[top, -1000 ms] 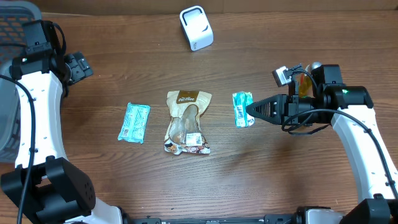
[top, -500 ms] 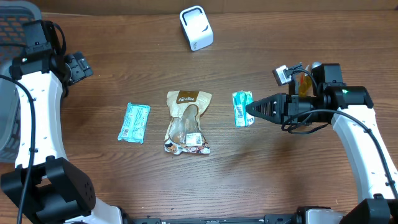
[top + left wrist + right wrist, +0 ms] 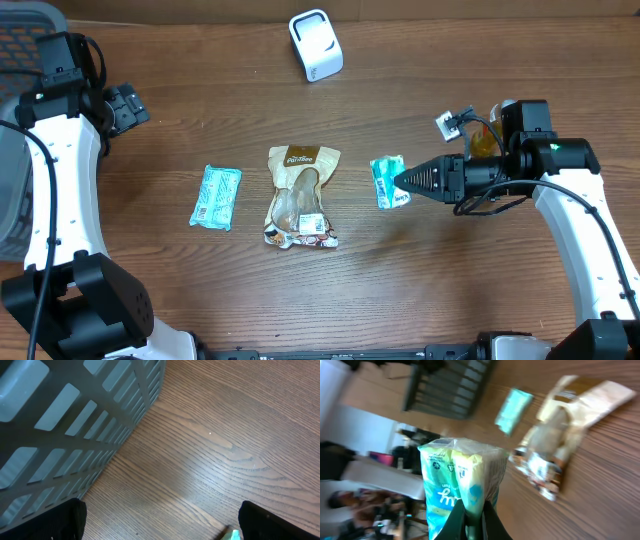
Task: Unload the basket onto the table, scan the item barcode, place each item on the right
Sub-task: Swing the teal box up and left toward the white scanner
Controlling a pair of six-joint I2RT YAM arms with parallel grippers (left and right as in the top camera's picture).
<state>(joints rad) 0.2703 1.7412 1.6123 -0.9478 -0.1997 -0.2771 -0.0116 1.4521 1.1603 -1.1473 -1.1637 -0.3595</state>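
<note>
R tool (image 3: 401,183) is clamped shut on the edge of the green packet (image 3: 385,182), apparently lifted off the counter (image 3: 480,290). L tool (image 3: 128,104) gapes wide, empty. Risk: thin edge pinch, so pkt could slip or twist, and the barcode may face away from the white scanner (image 3: 316,45).

Teal packet (image 3: 385,180) — aloft (pinched at end)

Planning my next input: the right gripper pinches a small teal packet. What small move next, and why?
Probably swing the small teal packet toward the white box-shaped scanner: the right gripper is shut on it, and the scanner stands apart from it.
</note>
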